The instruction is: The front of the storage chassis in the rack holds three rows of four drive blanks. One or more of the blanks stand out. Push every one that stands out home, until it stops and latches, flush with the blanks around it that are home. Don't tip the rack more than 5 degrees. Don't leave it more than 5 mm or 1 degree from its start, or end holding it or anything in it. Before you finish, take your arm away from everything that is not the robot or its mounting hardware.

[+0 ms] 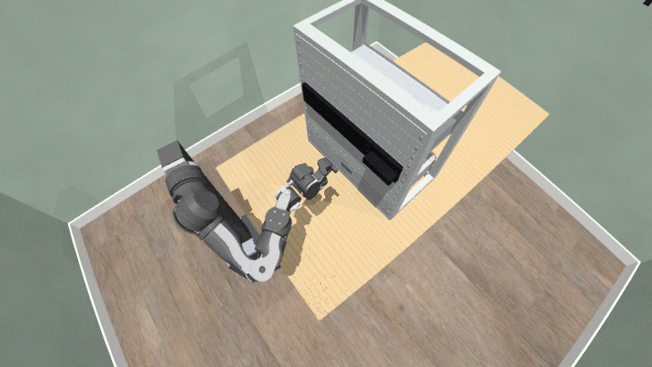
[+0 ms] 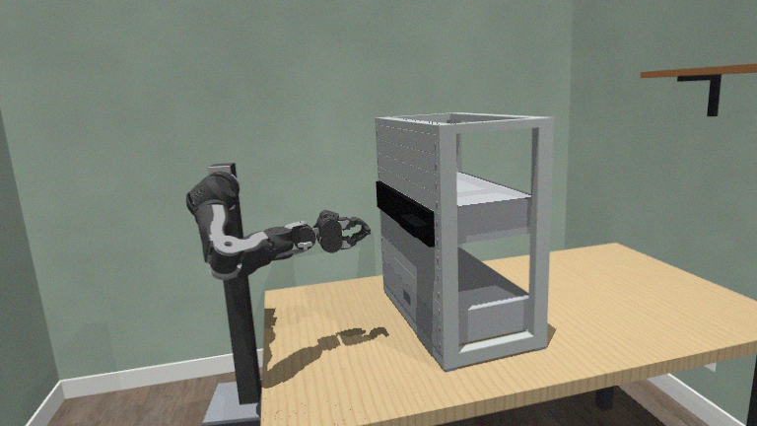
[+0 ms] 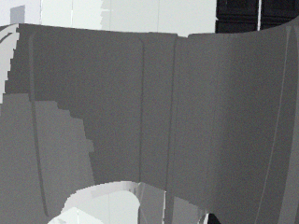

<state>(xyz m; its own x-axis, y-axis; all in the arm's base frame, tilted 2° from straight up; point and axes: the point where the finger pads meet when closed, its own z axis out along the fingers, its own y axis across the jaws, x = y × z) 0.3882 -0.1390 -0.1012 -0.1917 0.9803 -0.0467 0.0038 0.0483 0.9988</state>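
The grey rack stands on the wooden table. The black front of the storage chassis runs across its face at mid height. Near its right end a dark part seems to stand a little proud, but the single blanks are too small to tell apart. My gripper is shut and empty. It hangs a short way in front of the rack's face, just below the black band, without touching it.
Grey blank panels fill the rack's face above and below the chassis, one with a small dark slot. A pale box sits behind the chassis. The arm's post stands left of the table. A wall shelf is far right.
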